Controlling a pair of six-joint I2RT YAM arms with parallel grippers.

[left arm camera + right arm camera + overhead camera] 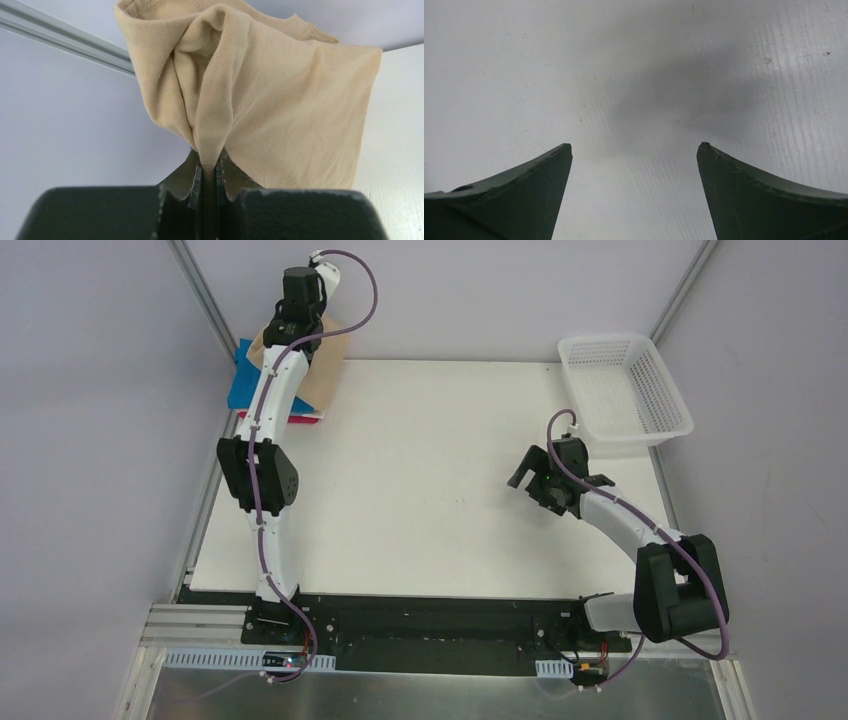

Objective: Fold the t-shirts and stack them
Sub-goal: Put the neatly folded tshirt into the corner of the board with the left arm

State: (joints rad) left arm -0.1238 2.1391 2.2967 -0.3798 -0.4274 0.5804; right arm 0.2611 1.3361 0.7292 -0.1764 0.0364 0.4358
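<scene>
While the left gripper (pixel 207 162) is pressed together on a narrow ridge of the tan shirt (pixel 280 115), the whole garment hangs from that single pinch. The cloth fans out bunched and creased beyond the fingertips. In the overhead view the tan shirt sits at the far left corner of the table (pixel 430 490), draped over a stack that shows a blue shirt (pixel 240 380) and the edge of a pink shirt (pixel 305 419).

Hazards from this state:

1. Slip. Only a thin fold is clamped. A quick lift or swing may pull the cloth out of the jaws, and it would land unfolded.
2. Crumpled placement. If the pinch lets go with the cloth gathered as it is, the tan shirt will probably settle in a heap, not as a flat layer.
3. Stack disturbance. The stack lies close to the table edge, and the blue shirt appears to reach past it. Dragging the tan shirt sideways could shift the lower shirts or push them off.
4. No second hold. The right gripper (pixel 635 145) is spread wide over bare table, holding nothing, near the basket (pixel 600 340) and well apart from the stack. It cannot steady a loose corner from there.
</scene>
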